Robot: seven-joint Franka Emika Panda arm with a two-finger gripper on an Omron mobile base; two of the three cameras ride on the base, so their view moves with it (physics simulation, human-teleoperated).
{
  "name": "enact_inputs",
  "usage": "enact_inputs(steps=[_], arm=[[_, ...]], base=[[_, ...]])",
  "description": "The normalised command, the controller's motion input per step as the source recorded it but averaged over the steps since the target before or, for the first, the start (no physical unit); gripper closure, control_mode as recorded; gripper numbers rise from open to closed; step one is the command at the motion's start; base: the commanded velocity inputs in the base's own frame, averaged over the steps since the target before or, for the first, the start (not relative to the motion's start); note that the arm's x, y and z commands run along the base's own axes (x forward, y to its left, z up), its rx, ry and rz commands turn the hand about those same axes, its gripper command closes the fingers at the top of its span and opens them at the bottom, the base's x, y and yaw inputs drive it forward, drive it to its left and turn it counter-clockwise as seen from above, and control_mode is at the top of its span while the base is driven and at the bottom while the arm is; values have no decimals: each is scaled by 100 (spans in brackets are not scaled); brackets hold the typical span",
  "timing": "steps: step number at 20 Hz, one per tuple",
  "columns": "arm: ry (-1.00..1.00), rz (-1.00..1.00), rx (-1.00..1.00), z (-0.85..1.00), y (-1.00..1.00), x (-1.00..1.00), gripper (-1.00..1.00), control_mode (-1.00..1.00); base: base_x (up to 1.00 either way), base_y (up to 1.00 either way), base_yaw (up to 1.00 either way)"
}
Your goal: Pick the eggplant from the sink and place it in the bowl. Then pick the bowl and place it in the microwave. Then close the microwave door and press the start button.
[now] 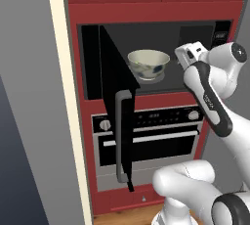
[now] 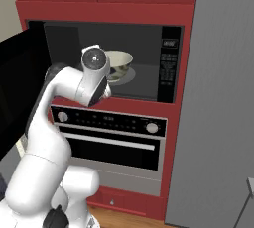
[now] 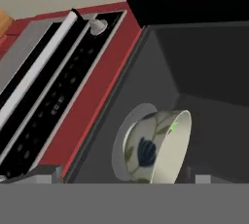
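Fingers (image 1: 181,58) stood at the front of the microwave (image 1: 146,28) in the left base view, just right of the bowl (image 1: 148,64) and clear of it; their tips were hard to make out there. The bowl sat upright on the cavity floor, near the middle, mouth up. The microwave door (image 1: 114,97) hung swung out to the left on its hinge, edge-on to the camera, its grey bar handle (image 1: 122,136) running vertically on the near edge. That door lay well left of the hand, across the opening from it.

From the right base view, the bowl (image 2: 118,63) rested inside the microwave (image 2: 149,43), partly behind the wrist, and the open microwave door (image 2: 20,93) stood far left as a black panel. The button strip (image 2: 169,66) ran down the right side of the cavity.

Through the hand view, which was rolled, the fingers (image 3: 125,178) stood spread wide apart with nothing between them, and the bowl (image 3: 154,146) sat free just beyond. The eggplant could not be made out inside it. Judging from this, the door would need a push from its far side, swinging it rightward to shut.
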Motion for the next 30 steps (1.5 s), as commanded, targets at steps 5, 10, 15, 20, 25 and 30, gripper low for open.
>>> enact_inputs(steps=[5,10,15,20,25,30], arm=[[-4,0,-5,81,40,-100,-100,-100],[-15,0,-5,86,49,-100,-100,-100],[-30,0,-12,51,54,-100,-100,-100],[-1,-4,-8,62,31,-100,-100,-100],[20,-13,0,52,3,-100,-100,-100],[8,-6,4,5,11,-100,-100,-100]], base=[[0,0,0],[0,0,0],[0,0,0],[0,0,0],[0,0,0],[0,0,0]])
